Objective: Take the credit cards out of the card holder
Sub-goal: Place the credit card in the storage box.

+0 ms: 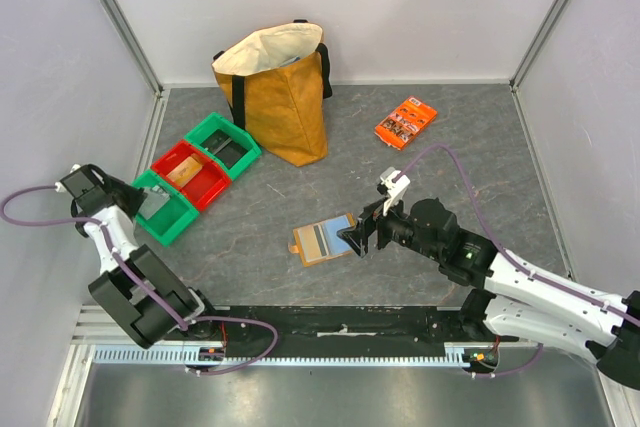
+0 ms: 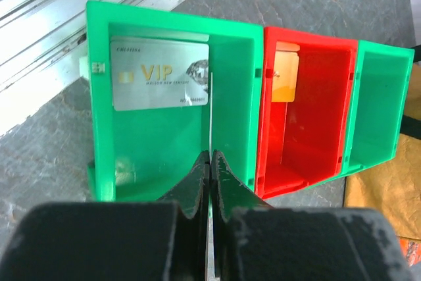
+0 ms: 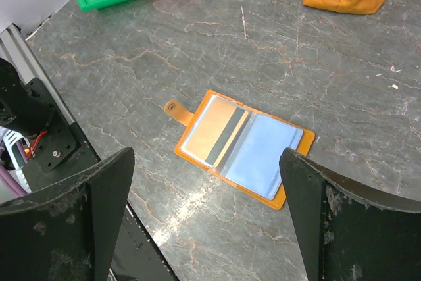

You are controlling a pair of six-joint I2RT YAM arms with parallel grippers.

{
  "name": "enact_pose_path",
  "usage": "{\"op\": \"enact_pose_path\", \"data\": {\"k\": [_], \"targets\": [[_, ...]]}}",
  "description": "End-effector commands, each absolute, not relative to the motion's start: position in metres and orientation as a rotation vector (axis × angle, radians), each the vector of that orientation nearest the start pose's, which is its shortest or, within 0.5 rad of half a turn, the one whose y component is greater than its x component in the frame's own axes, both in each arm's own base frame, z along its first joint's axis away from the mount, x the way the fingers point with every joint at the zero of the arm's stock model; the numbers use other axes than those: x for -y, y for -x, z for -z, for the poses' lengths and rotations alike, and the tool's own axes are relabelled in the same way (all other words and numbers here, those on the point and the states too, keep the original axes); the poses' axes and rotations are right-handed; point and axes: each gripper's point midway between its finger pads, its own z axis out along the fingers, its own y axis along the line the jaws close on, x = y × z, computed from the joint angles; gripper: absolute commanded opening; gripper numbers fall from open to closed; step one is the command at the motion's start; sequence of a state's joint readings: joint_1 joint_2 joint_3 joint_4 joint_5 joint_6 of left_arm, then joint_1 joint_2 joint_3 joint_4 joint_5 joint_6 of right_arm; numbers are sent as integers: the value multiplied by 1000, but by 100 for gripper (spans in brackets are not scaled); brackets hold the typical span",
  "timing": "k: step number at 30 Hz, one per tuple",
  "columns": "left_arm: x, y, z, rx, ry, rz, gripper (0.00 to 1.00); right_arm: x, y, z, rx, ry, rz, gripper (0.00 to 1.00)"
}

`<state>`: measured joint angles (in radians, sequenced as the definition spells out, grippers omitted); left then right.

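Note:
The card holder [image 1: 323,239] lies open on the table, tan-brown with pale blue pockets; in the right wrist view [image 3: 276,192] its left pocket holds a tan credit card [image 3: 217,136] with a dark stripe. My right gripper [image 1: 368,225] hovers just right of it, open and empty, with the jaws wide apart [image 3: 205,162]. My left gripper [image 2: 210,156] is shut on a thin card seen edge-on [image 2: 210,110], above the nearest green bin [image 2: 230,116]. A silver VIP card [image 2: 160,74] lies in that bin. A yellow-orange card [image 2: 285,77] lies in the red bin [image 2: 316,129].
Three bins stand in a row at the left: green [image 1: 165,219], red [image 1: 200,182] and green [image 1: 222,144]. A tan tote bag [image 1: 280,92] stands behind them. An orange printed packet [image 1: 405,122] lies at the back right. Walls enclose the table.

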<state>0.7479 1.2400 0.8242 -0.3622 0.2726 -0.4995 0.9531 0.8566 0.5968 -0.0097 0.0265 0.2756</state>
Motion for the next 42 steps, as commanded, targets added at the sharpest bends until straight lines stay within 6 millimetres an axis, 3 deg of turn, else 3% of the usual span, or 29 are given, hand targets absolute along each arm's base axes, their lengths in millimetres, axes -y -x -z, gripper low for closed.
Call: {"op": "enact_pose_path", "data": {"k": [1, 10, 20, 27, 30, 35, 42], "targets": [[-187, -311, -138, -1883, 1149, 240, 2, -274, -190, -209, -1794, 630, -798, 98], [-204, -319, -124, -1887, 1121, 178, 2, -278, -192, -205, -1807, 653, -786, 98], [-202, -324, -104, -1885, 1125, 219, 3, -282, -194, -200, -1820, 672, -772, 98], [-209, -317, -98, -1905, 1102, 131, 28, -280, -193, -190, -1854, 695, -755, 98], [-214, -311, -98, -1911, 1107, 66, 32, -281, -193, -190, -1855, 698, -757, 98], [-223, -300, -114, -1882, 1124, -33, 43, -280, -192, -190, -1852, 701, -757, 98], [-224, -299, -156, -1831, 1085, -113, 52, -280, -192, -191, -1858, 704, -754, 98]]}}
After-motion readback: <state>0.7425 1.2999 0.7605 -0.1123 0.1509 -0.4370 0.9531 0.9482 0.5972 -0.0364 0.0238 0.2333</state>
